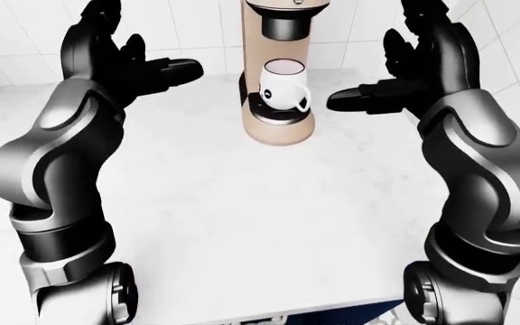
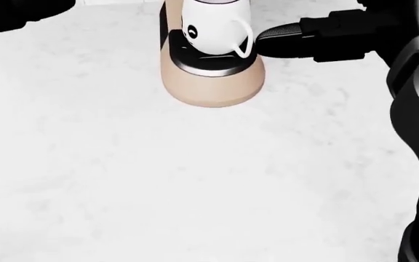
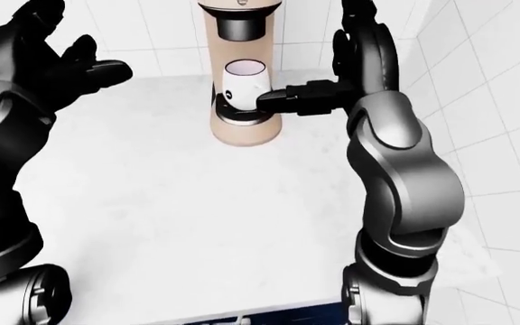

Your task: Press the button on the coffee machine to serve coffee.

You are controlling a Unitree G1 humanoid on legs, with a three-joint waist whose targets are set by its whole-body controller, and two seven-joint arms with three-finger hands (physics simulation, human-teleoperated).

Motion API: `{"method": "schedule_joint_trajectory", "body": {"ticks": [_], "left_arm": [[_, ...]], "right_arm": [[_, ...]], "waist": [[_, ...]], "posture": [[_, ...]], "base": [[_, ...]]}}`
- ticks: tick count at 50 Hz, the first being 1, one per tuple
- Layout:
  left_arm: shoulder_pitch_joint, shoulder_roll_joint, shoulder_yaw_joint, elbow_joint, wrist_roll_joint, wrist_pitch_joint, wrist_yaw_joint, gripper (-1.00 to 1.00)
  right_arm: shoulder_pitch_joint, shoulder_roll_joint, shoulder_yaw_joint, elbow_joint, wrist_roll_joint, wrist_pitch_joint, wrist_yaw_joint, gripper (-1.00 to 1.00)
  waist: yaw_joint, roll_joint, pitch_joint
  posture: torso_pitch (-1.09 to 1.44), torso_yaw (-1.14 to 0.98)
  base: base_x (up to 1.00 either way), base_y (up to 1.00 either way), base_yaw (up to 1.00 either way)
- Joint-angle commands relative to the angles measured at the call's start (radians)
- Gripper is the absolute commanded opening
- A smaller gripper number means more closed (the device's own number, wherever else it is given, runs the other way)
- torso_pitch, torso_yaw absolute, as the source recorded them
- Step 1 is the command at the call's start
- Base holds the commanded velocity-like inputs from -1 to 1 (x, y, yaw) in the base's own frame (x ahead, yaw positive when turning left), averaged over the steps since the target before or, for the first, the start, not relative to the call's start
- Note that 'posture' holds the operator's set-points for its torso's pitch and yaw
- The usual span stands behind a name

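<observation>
Hands flanked the coffee machine (image 1: 278, 74) on the desk (image 1: 242, 223): left hand (image 1: 120, 57) spread, right hand (image 1: 423, 64) spread, thumb seemingly near the mug (image 1: 283, 84).

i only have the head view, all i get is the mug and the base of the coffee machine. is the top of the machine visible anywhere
Observer: Yes. In the left-eye view the coffee machine rises to a dark spout head directly above the white mug.
Operator: where's my left hand
Observer: Raised at the machine's left, left hand open, fingers spread, touching nothing.
Operator: and the right
Observer: The right hand is open too, one finger pointing toward the mug from the right, with a gap between them in the left-eye view.
</observation>
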Motion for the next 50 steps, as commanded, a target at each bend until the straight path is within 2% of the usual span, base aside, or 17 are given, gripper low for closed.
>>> {"method": "schedule_joint_trajectory", "body": {"ticks": [1, 16, 21, 31, 41, 50], "left_arm": [[-0.029, 0.013, 0.0, -0.019, 0.007, -0.032, -0.008, 1.0], [-0.027, 0.004, 0.001, -0.008, 0.016, -0.032, -0.013, 1.0], [-0.029, 0.003, 0.002, -0.006, 0.013, -0.028, -0.01, 1.0], [-0.022, 0.003, 0.001, 0.009, 0.017, -0.046, -0.017, 1.0], [-0.028, 0.0, 0.001, 0.012, 0.01, -0.041, -0.015, 1.0], [-0.026, 0.0, 0.001, 0.013, 0.01, -0.049, -0.017, 1.0]], "right_arm": [[-0.027, -0.004, -0.008, -0.019, -0.005, -0.033, -0.003, 1.0], [-0.027, -0.006, -0.009, -0.016, -0.002, -0.037, -0.005, 1.0], [-0.029, -0.005, -0.009, -0.024, 0.0, -0.027, -0.008, 1.0], [-0.021, -0.005, -0.007, -0.007, -0.006, -0.046, -0.004, 1.0], [-0.024, -0.004, -0.007, -0.007, -0.005, -0.046, -0.004, 1.0], [-0.027, -0.004, -0.009, -0.011, -0.002, -0.04, -0.006, 1.0]], "waist": [[0.001, 0.004, -0.024], [0.0, 0.004, -0.027], [0.0, 0.004, -0.043], [0.0, 0.008, -0.051], [0.002, 0.009, -0.093], [0.002, 0.01, -0.146]], "posture": [[0.0, 0.0], [0.0, 0.0], [-0.04, 0.0], [-0.05, 0.0], [-0.12, 0.0], [-0.21, 0.0]], "base": [[0.0, 0.0, 0.0], [0.0, 0.0, 0.0], [0.0, 0.0, 0.0], [0.0, 0.0, 0.0], [0.0, 0.0, 0.0], [0.0, 0.0, 0.0]]}}
